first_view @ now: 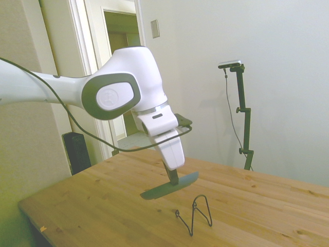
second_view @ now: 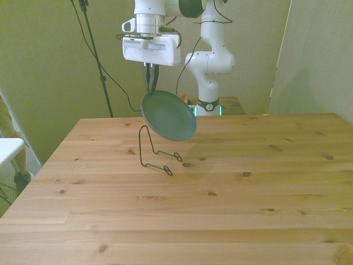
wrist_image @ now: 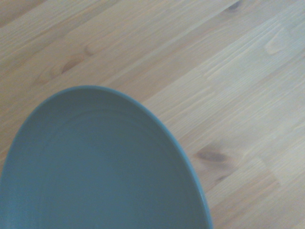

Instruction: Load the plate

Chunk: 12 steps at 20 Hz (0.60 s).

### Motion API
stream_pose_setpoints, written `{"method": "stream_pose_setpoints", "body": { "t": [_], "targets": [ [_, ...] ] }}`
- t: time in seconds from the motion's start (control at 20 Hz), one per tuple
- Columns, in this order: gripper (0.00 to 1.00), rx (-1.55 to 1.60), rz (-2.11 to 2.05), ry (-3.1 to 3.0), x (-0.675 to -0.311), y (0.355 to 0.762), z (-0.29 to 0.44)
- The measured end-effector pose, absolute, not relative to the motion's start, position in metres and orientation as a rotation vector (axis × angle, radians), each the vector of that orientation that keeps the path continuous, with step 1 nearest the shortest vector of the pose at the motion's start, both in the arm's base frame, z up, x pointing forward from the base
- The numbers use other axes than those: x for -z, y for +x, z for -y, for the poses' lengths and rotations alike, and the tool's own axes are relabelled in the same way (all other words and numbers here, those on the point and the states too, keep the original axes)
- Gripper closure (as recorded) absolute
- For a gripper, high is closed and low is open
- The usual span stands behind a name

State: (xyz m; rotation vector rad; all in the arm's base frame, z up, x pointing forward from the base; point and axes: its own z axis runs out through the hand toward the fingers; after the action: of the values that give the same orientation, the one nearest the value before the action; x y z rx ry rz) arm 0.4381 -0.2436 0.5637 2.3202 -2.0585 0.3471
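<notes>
gripper [second_view: 150,83]: fingers closed on the plate's top rim | plate [second_view: 168,115]: one, hanging tilted below the gripper at the front view's centre-top, clear of the table [second_view: 220,210] | rack [second_view: 155,149]: one, bent wire, just below the plate, slightly toward frame left | move turns on lowering the plate's edge into the rack's slot

From my wrist cam the plate [wrist_image: 105,167] runs off the frame edge, so I only get part of it. In the side view the fingertips [first_view: 174,176] are hidden behind its rim.
</notes>
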Motion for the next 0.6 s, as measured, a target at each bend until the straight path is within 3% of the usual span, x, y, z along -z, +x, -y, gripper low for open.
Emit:
{"method": "stream_pose_setpoints", "body": {
  "t": [0.6],
  "targets": [
    [1.00,-0.343,2.036,2.148,-0.574,0.467,0.239]
  ]
}}
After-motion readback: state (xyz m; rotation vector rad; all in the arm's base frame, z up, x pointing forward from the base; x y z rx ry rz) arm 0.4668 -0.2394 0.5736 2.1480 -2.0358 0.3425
